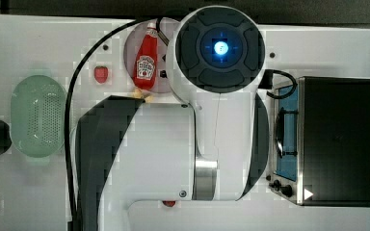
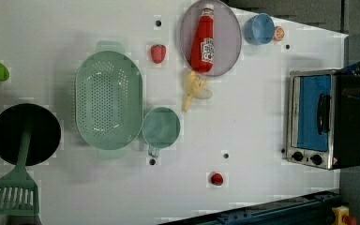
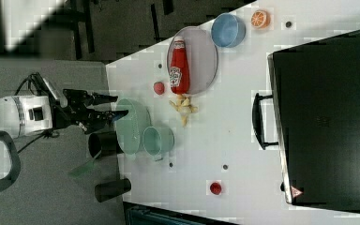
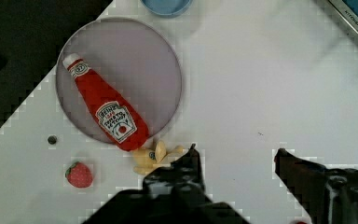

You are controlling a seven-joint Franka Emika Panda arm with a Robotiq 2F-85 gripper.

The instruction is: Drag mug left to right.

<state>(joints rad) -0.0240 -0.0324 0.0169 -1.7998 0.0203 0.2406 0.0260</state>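
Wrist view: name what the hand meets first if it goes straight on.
The hand likely meets bare table first, just beside the banana peel; depth is unclear.

White arm (image 1: pixel 192 144) with dark joints, black cable, seemingly blue-lit cap, black claw (image 4: pixel 235 156).

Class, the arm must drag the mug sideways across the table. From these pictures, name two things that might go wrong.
The mug sits against the colander, so a descending open gripper may strike the colander rim. Dragged towards the left view's right, the mug might hit the banana peel or the small red ball.
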